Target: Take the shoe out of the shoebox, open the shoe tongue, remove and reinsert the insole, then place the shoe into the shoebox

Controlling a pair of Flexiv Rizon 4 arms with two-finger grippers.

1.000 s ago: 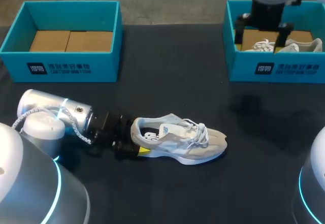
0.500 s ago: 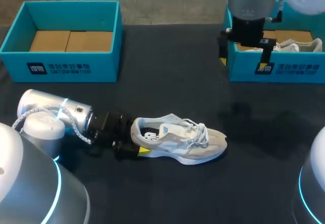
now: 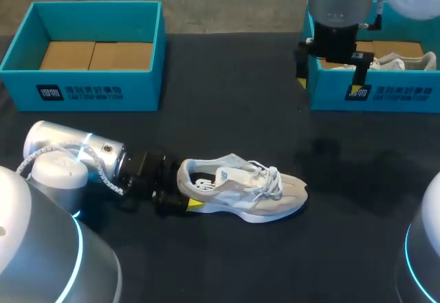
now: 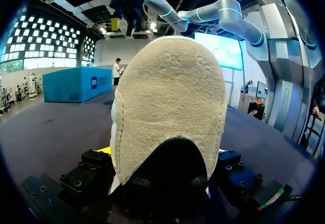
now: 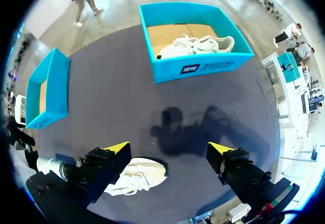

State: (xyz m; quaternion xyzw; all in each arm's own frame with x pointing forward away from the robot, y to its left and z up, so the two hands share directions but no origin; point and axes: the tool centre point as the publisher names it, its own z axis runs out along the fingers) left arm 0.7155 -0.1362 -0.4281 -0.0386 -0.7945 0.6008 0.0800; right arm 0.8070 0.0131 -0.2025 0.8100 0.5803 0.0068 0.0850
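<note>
Lower centre of head view: left hand (image 3: 185, 189) pinches the shoe (image 3: 247, 196) by its heel on the worktop (image 3: 227, 124), so I'd hold that clamp and drop my spread right hand (image 5: 168, 148) onto the tongue (image 3: 228, 174), clear of laces (image 3: 271, 179).

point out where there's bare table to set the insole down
Bare table lies between the left box and right box, also between the shoe and right box, and on the shoe's near side. Crowded at the shoe's heel, where the left tool grips it.
</note>
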